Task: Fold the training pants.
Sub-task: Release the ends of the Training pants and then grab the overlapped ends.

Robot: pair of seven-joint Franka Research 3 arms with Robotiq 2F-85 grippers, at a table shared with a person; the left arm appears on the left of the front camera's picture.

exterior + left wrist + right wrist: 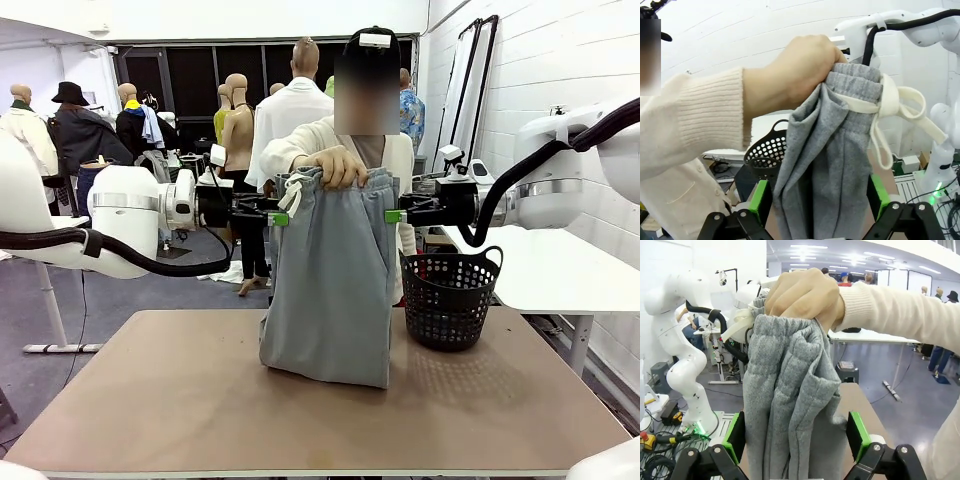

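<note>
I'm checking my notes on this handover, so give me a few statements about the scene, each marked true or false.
1. A person's hand grips the pants at the waistband. True.
2. The pants lie flat on the table. False: they hang upright, with only their lower end resting on it.
3. The left gripper and right gripper are both open, each with an edge of the pants between its fingers. True.
4. The pants sit in the basket. False: the basket stands on the table beside them, on the robot's right.
5. The drawstring is black. False: it is white.
</note>
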